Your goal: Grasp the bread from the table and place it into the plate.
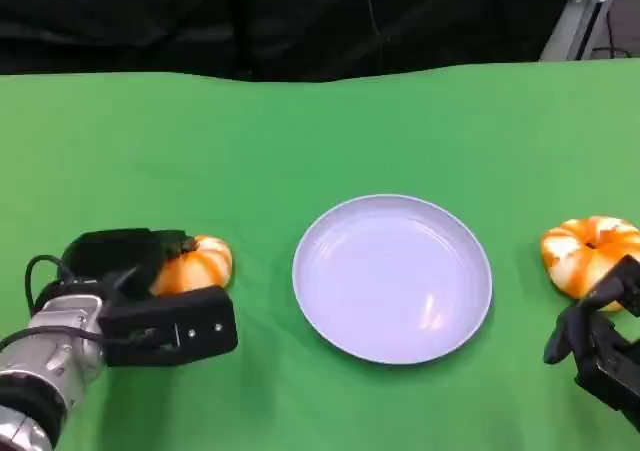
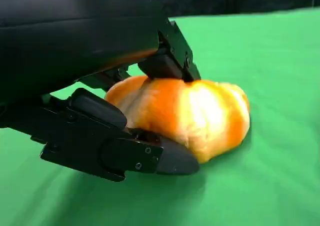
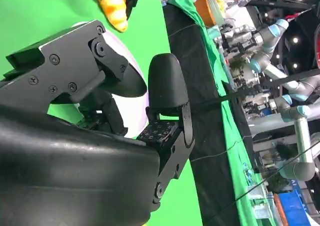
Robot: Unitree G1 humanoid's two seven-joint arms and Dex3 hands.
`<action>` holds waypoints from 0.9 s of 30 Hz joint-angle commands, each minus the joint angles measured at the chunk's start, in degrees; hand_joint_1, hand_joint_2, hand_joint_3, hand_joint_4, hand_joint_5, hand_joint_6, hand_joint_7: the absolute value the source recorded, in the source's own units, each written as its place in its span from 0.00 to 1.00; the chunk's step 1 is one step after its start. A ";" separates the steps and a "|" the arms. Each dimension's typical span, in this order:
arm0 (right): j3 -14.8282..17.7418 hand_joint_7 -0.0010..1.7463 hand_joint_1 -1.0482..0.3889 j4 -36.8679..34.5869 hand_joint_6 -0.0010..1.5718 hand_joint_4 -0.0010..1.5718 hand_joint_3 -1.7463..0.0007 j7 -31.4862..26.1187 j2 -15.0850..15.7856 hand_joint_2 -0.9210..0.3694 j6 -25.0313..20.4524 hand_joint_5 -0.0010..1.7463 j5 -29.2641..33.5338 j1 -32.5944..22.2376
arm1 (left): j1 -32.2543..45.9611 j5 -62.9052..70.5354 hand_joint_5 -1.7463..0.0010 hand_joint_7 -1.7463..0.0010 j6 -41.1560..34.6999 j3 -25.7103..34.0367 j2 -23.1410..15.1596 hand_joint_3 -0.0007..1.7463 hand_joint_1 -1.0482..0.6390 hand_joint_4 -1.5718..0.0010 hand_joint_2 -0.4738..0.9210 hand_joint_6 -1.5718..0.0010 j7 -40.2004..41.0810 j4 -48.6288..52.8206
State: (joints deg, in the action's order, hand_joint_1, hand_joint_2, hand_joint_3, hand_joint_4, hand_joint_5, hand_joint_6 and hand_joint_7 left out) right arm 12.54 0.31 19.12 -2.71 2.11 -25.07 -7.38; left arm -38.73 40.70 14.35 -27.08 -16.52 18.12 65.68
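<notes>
While resting on the table, the bread sits clasped between the left hand's fingers.

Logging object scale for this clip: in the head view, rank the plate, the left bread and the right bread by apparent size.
1. Plate, clearly largest.
2. Right bread and left bread: not ranked. The right looks bigger, but the left robot hand covers part of the left bread and the right robot hand overlaps the right bread's edge.

I see a green-covered worktop, a black curtain at twelve o'clock, a metal frame at two.
</notes>
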 commanded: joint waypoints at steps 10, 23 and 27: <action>-0.01 0.90 0.68 0.20 0.44 0.50 0.34 -0.20 0.03 0.25 0.79 1.00 -0.36 0.01 | 0.55 -0.83 0.00 0.01 1.65 -0.73 0.23 0.11 0.55 0.58 1.00 0.68 3.96 0.00; 0.28 0.90 0.67 -0.70 0.45 0.51 0.35 0.23 0.28 0.27 1.13 1.00 -0.51 0.27 | 2.15 -2.38 0.00 0.00 5.64 2.13 -2.51 0.23 0.55 0.57 1.00 0.66 3.52 -11.87; 0.32 0.89 0.66 -0.74 0.45 0.51 0.35 0.13 0.34 0.27 0.84 1.00 -0.57 0.37 | 2.58 -2.67 0.00 0.00 5.18 2.81 -2.97 0.24 0.55 0.57 1.00 0.66 1.93 -16.47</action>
State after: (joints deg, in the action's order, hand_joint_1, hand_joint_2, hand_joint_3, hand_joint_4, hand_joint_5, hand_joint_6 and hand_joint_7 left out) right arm 12.59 -0.42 19.27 -2.89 2.55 -25.07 -7.22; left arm -36.88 38.47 19.94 -25.05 -17.97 21.09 51.50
